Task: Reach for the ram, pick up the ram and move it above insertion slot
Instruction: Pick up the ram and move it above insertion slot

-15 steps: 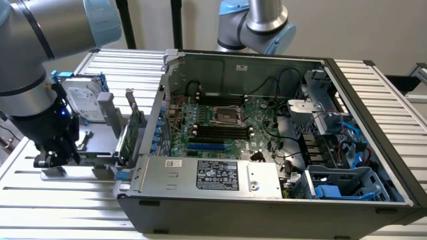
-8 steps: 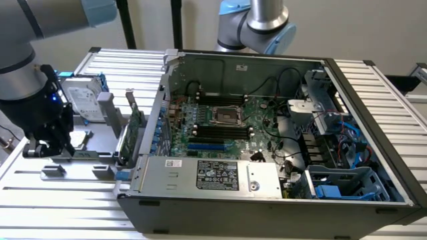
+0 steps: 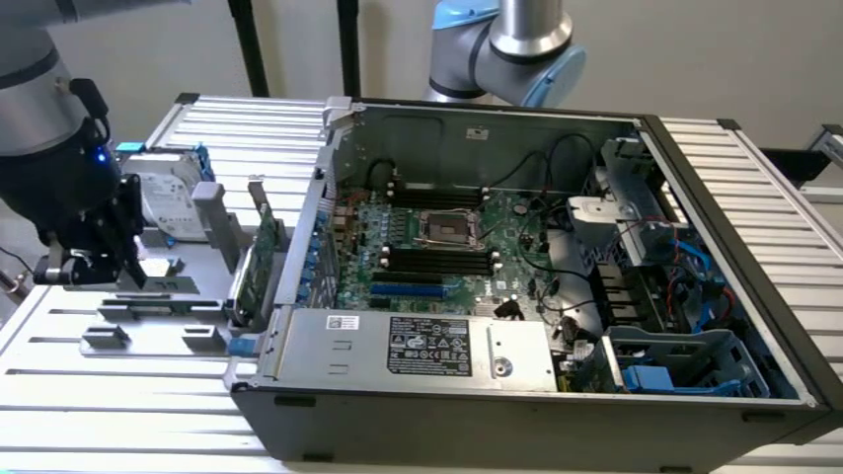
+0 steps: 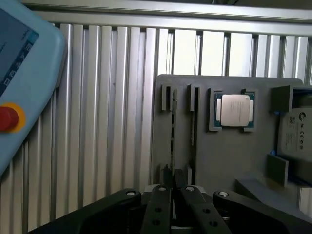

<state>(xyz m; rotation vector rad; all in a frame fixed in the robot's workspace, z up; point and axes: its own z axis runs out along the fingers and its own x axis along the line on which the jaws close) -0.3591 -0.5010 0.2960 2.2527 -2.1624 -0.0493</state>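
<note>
Gripper (image 4: 173, 181) is hovering low over the ram (image 4: 172, 127), which is standing edge-on in the grey fixture (image 4: 219, 161), on the exterior view's left of the computer case (image 3: 527, 415). Cannot tell whether it is gripping. Risk: an off-square lift jamming the ram in its slot or clipping the neighbouring stick (image 4: 193, 122).

Arm at the exterior view's left, gripper pointing down

The arm (image 3: 38, 84) shows as a thick grey link in the upper corner at the exterior view's left. Below it is a black wrist (image 3: 66, 188) with a small blue light, turned straight downward. The gripper (image 3: 106, 269) hangs at its end, low and roughly upright. A blue-capped joint (image 3: 511, 44) stands at the back. In the wrist view the gripper (image 4: 174, 176) is black, with two broad bolted links that narrow toward the middle.
</note>
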